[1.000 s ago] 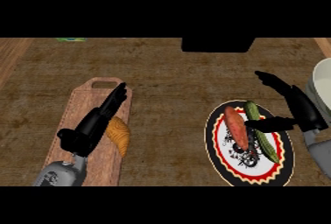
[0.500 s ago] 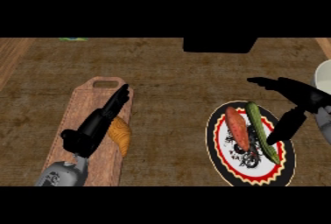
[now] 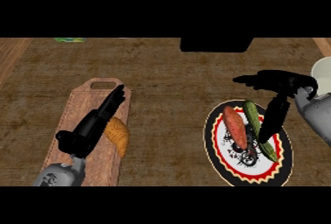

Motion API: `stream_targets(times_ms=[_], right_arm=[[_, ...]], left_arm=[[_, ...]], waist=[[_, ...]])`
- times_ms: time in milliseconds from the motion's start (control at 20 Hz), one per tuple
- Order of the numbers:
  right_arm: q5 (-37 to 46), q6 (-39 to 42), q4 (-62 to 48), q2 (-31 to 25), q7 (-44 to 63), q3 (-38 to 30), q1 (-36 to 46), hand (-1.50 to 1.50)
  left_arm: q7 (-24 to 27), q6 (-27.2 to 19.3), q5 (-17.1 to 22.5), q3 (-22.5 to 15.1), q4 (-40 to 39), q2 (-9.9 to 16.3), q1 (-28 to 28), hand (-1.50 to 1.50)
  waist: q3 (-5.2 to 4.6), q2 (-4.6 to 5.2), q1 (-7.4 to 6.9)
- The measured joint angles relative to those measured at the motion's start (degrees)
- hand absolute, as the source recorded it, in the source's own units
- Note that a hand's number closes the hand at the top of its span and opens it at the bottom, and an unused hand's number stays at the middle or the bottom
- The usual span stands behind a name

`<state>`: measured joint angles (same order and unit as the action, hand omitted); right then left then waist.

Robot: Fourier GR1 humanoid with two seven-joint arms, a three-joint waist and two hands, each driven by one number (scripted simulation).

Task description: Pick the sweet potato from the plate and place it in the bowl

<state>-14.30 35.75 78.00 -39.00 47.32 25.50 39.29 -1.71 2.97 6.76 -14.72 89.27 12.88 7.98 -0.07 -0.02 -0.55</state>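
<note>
An orange-red sweet potato [image 3: 235, 127] lies on the left half of a round plate [image 3: 223, 159] with a red, white and black rim. Beside it on the plate lies a green cucumber-like vegetable [image 3: 255, 119]. My right hand [image 3: 279, 86] hovers over the plate's upper right, open, with its fingers pointing left and its thumb [image 3: 272, 119] hanging down across the green vegetable. A white bowl [image 3: 321, 72] shows partly at the right edge. My left hand [image 3: 96, 123] rests open over the wooden cutting board [image 3: 97, 85].
A croissant-like bread [image 3: 118, 135] lies on the cutting board beside my left hand. A black object [image 3: 216, 44] stands at the back centre, and a small green item [image 3: 70, 40] at the back left. The counter is dark wood.
My right hand has turned and shifted leftwards over the plate; its fingers now point left and its thumb down across the green vegetable. The left hand has not moved.
</note>
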Motion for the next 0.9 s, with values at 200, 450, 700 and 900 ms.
stream_targets(times_ms=[200, 450, 700, 900], right_arm=[[2.2, -0.4, 2.1, 2.8, 1.5, -0.5, -1.9, -1.50], [7.4, -0.1, 4.2, 5.1, 1.3, -1.4, -3.9, -1.50], [13.6, -0.8, 8.1, 6.3, 0.4, -3.2, -7.3, -1.50], [20.0, -2.1, 9.4, 9.1, -0.2, -3.2, -9.2, -1.50]], left_arm=[[-1.1, -0.1, -1.0, -0.2, 1.9, -1.1, -1.1, 0.00], [-1.4, 0.3, -2.4, 0.1, 2.8, -1.9, -2.1, 0.00], [-1.0, 1.6, -2.5, 2.0, 0.8, -2.5, -0.8, 0.00], [-1.4, 2.0, -3.4, 2.4, 0.3, -3.3, -0.2, 0.00]], waist=[[0.03, -0.04, 0.25], [0.04, -0.04, 0.36], [0.05, -0.03, 0.56], [0.06, -0.01, 0.52]])
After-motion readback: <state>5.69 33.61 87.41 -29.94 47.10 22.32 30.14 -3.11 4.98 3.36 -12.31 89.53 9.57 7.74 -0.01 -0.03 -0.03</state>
